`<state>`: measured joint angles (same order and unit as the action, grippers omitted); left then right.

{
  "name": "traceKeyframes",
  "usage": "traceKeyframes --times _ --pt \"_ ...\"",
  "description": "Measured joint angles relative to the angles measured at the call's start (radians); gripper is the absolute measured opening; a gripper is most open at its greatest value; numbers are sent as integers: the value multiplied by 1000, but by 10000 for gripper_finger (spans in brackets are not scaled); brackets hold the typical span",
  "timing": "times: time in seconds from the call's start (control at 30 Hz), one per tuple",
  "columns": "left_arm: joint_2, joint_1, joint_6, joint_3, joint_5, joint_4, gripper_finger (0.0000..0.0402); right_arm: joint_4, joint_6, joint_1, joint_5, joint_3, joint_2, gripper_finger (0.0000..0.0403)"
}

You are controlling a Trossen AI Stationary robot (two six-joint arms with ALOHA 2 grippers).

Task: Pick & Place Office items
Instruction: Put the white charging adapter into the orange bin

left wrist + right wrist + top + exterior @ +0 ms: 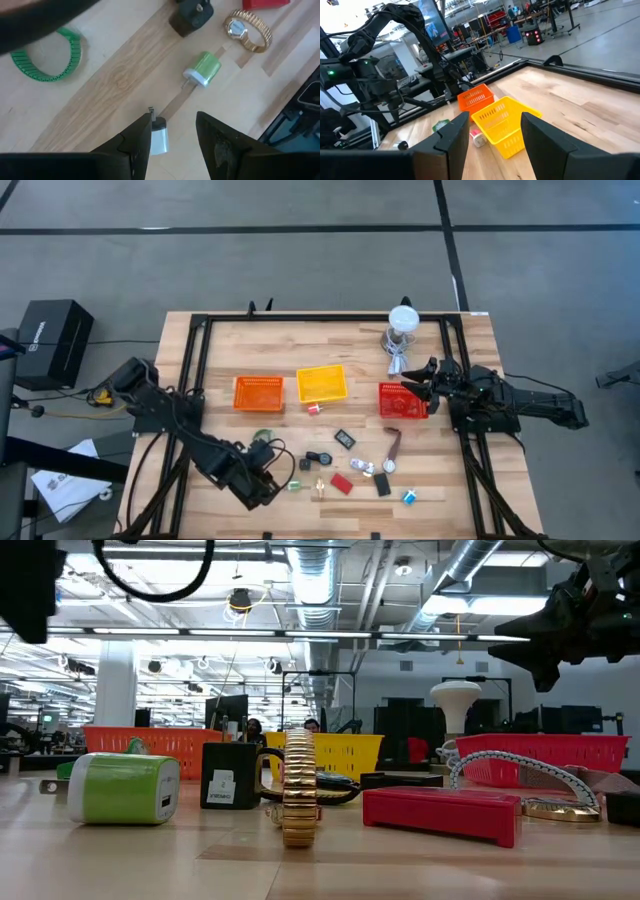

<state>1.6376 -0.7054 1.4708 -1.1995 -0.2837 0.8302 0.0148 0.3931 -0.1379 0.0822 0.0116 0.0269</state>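
The office items lie scattered on the near half of the table (440,350). The left wrist view shows a green ribbed ring (47,57), a green-and-white charger (202,69), a black adapter (191,17), a gold watch (247,31) and a red block (265,4). My left gripper (262,485) hangs open above the table near its front edge, pointing steeply down. A small white plug (159,136) lies on the wood just below, beside one finger (135,145). My right gripper (420,385) waits open and level beside the red bin (402,402).
The orange bin (258,392), yellow bin (322,383) and red bin stand in a row across the table's middle. A white round-topped stand (402,325) is at the far right. A brown strip (394,445) and a blue bit (410,496) lie right of the cluster.
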Motion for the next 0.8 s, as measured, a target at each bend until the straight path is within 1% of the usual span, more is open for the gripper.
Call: traceKeyframes --times 0.2,0.27,0.5,0.6,0.7,0.8 --pt "-43 23 -82 1 -16 -1 150 0 0 0 0 0 0 170" --pt "-54 27 -88 1 -13 -4 150 -1 -1 0 0 0 0 170" --pt "-39 -1 -116 1 74 -11 150 8 -60 -2 3 0 0 170" --pt "-28 -26 -161 1 67 -14 146 9 -60 -2 5 0 0 170" --pt "-18 -29 -150 1 31 -36 143 12 -60 -2 5 0 0 170" --pt "-5 -23 -149 1 28 -62 151 12 -60 -2 5 0 0 170"
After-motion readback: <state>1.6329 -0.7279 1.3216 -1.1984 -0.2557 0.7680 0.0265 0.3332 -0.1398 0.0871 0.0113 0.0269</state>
